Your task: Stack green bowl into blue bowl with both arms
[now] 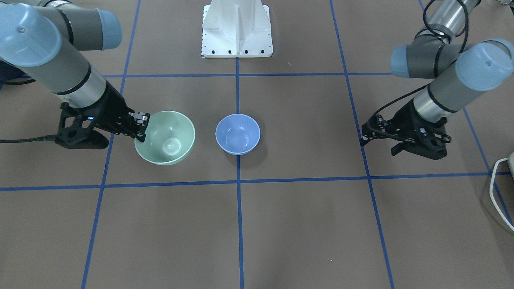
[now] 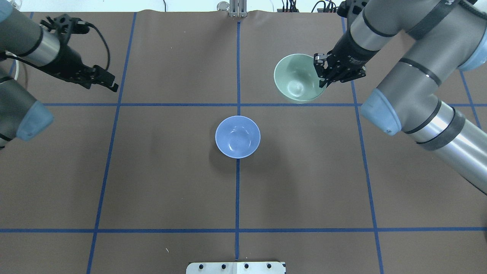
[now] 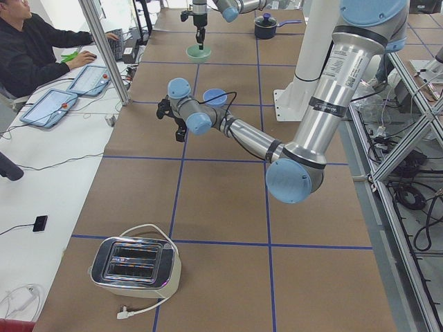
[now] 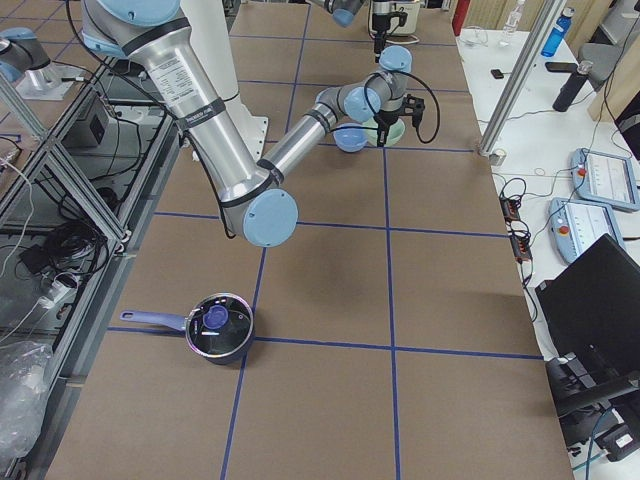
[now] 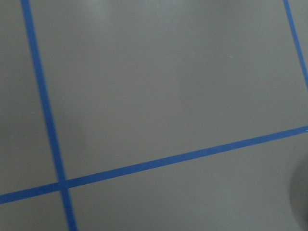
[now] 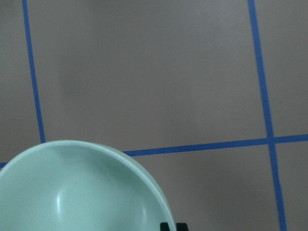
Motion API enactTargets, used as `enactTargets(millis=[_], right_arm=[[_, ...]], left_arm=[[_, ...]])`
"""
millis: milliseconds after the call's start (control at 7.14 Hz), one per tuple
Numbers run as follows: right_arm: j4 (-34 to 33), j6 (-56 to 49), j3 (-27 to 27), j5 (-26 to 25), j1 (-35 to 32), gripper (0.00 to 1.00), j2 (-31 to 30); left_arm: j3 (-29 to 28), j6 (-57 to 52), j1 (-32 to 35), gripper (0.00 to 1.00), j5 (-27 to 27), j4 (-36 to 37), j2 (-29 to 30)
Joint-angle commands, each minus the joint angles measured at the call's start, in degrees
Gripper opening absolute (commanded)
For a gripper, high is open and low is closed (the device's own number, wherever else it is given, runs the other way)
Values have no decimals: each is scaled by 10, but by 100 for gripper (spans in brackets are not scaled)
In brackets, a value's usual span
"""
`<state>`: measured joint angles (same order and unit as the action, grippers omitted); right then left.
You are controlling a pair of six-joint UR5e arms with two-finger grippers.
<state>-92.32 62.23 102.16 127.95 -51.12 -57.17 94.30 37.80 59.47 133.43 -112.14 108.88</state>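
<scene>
The green bowl hangs slightly tilted and is raised well off the table. My right gripper is shut on its rim, on the side away from the blue bowl. The same grip shows in the overhead view, gripper on green bowl. In the right wrist view the green bowl fills the lower left. The blue bowl stands upright and empty on the centre tape line. My left gripper is open and empty, far from both bowls; it also shows in the front view.
The white pedestal stands at the robot's side of the table. A toaster sits at the left end, a lidded pot at the right end. A white cable lies near my left arm. An operator sits beside the table.
</scene>
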Motion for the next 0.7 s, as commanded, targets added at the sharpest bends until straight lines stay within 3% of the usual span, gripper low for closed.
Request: enactTargets(millis=[0,280,560], right_arm=[[0,42,13,-40,60,0,10],[51,95,2,-97,115,0,22],[53,102,-6,-124,145,0,24]], left_arm=[[16,-55,40,98,15,-2,-44],[61,-104,69,98,31,-1,-105],[57,-154,134,98,65,0,-130]])
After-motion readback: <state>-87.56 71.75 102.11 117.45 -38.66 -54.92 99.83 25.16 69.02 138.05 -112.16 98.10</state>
